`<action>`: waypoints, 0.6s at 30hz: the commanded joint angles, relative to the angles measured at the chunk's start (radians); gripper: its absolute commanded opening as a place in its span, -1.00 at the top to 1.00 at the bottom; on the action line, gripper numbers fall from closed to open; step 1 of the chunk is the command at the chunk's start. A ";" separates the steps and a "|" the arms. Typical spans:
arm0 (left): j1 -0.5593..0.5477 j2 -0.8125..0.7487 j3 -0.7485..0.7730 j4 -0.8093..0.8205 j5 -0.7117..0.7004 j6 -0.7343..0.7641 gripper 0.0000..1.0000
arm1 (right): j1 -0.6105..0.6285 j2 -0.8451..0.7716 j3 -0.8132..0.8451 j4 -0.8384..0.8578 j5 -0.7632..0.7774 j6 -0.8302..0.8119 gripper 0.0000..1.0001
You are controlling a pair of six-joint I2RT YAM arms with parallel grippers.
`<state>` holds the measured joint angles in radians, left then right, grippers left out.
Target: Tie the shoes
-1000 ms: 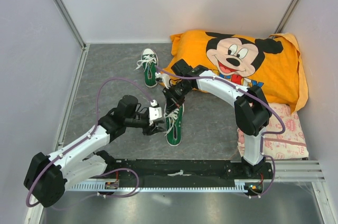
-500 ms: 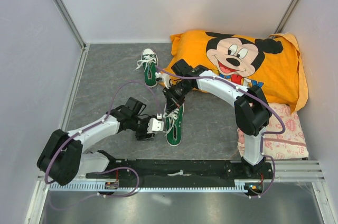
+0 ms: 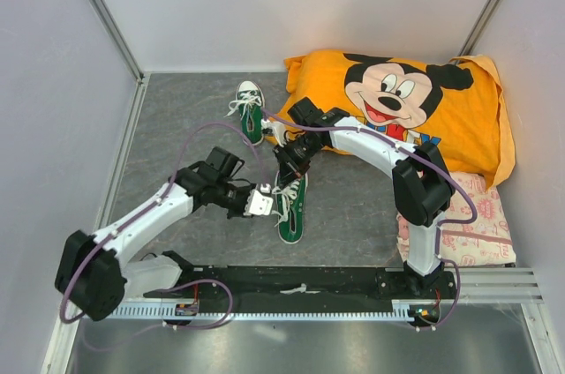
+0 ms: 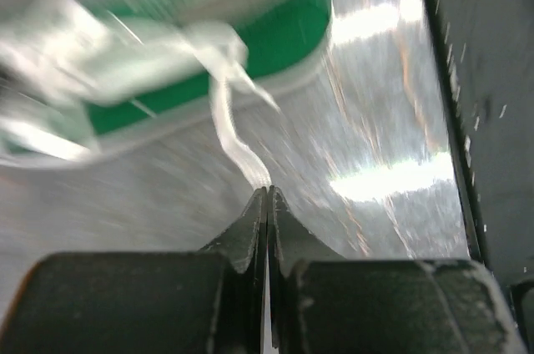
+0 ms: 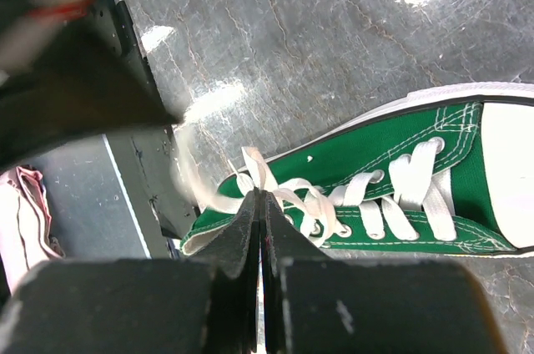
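Observation:
Two green shoes with white laces lie on the grey floor: one far back (image 3: 251, 114), one nearer (image 3: 292, 211). My left gripper (image 3: 264, 200) is at the near shoe's left side. In the left wrist view it (image 4: 267, 191) is shut on a white lace (image 4: 234, 141) that runs up to the blurred green shoe (image 4: 275, 37). My right gripper (image 3: 287, 162) hangs over the same shoe's lacing. The right wrist view shows it (image 5: 260, 195) shut on a lace loop (image 5: 254, 172) above the shoe's (image 5: 400, 154) opening.
An orange Mickey Mouse pillow (image 3: 415, 100) fills the back right corner, and a pink cloth (image 3: 468, 224) lies in front of it. A black rail (image 3: 300, 286) runs along the near edge. Grey walls close in the left, back and right sides.
My left gripper has gone from open to shut on a lace end beside the near shoe, and its arm has swung its elbow away from the near edge. The right arm has stayed put.

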<state>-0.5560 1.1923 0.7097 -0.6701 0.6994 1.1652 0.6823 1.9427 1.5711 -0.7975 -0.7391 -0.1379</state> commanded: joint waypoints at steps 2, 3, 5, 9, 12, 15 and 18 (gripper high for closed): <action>-0.120 -0.045 0.177 -0.065 0.229 -0.083 0.97 | -0.004 -0.007 -0.002 0.035 -0.016 -0.005 1.00; -0.146 -0.031 0.201 -0.004 0.229 -0.119 0.97 | -0.006 -0.005 -0.002 0.037 -0.019 -0.006 1.00; -0.206 0.016 0.220 0.135 0.230 -0.254 0.97 | -0.004 -0.004 -0.002 0.038 -0.017 -0.005 1.00; -0.295 0.128 0.264 0.364 0.200 -0.433 0.97 | -0.004 -0.004 -0.005 0.041 -0.023 -0.003 1.00; -0.387 0.247 0.318 0.470 0.083 -0.522 0.97 | -0.004 -0.005 -0.009 0.043 -0.026 -0.005 1.00; -0.415 0.358 0.382 0.457 -0.015 -0.547 0.55 | -0.007 -0.007 -0.008 0.041 -0.022 -0.011 1.00; -0.415 0.357 0.398 0.382 -0.087 -0.471 -0.01 | -0.006 -0.011 -0.013 0.041 -0.022 -0.014 1.00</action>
<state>-0.9733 1.5501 1.0546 -0.2966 0.7261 0.7105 0.6785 1.9427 1.5703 -0.7773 -0.7433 -0.1383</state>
